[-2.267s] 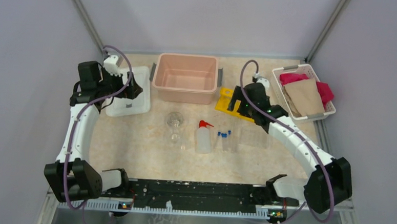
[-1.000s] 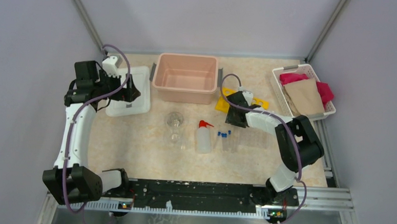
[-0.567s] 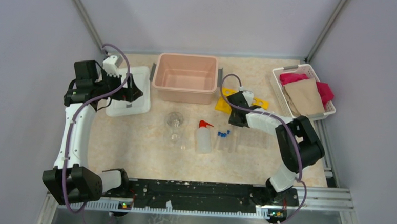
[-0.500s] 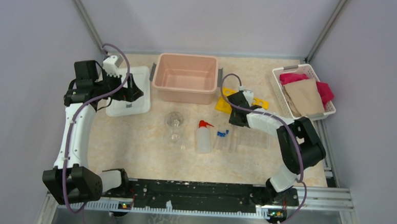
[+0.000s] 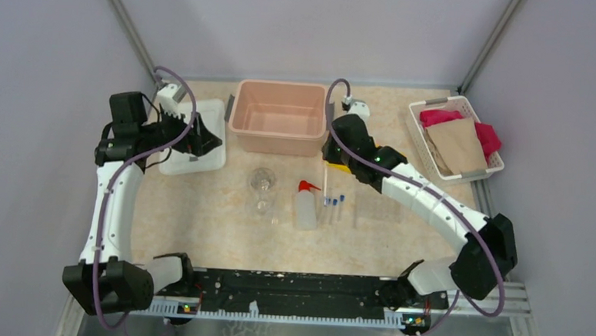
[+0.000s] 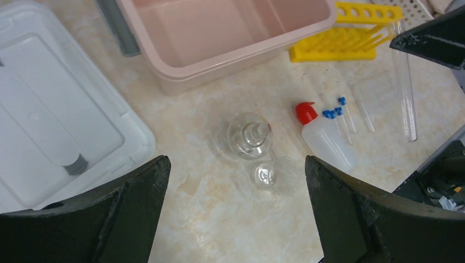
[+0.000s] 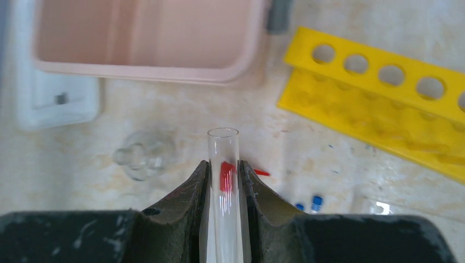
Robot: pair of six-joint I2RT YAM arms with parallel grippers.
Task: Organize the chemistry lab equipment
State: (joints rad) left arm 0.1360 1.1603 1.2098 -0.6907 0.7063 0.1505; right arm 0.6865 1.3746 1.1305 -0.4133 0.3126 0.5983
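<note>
My right gripper (image 7: 223, 171) is shut on a clear open-ended glass tube (image 7: 223, 159) and holds it upright above the table, in front of the yellow holed rack (image 7: 384, 104). From above, the right gripper (image 5: 331, 150) hangs beside the pink tub with the tube (image 5: 326, 181) below it. The glass flask (image 5: 262, 181), the white squeeze bottle (image 5: 304, 207) with a red nozzle and the blue-capped tubes (image 5: 334, 204) sit mid-table. My left gripper (image 5: 204, 140) stands open and holds nothing, above the white lid.
A pink tub (image 5: 278, 117) stands at the back centre, with a white lid (image 5: 205, 121) to its left. A white basket (image 5: 454, 138) of pink and tan cloths sits back right. A small clear glass (image 6: 272, 175) lies next to the flask.
My right gripper closed on the clear tube among the items on the table, then rose and swung back-left with it. The left arm shifted only slightly.
</note>
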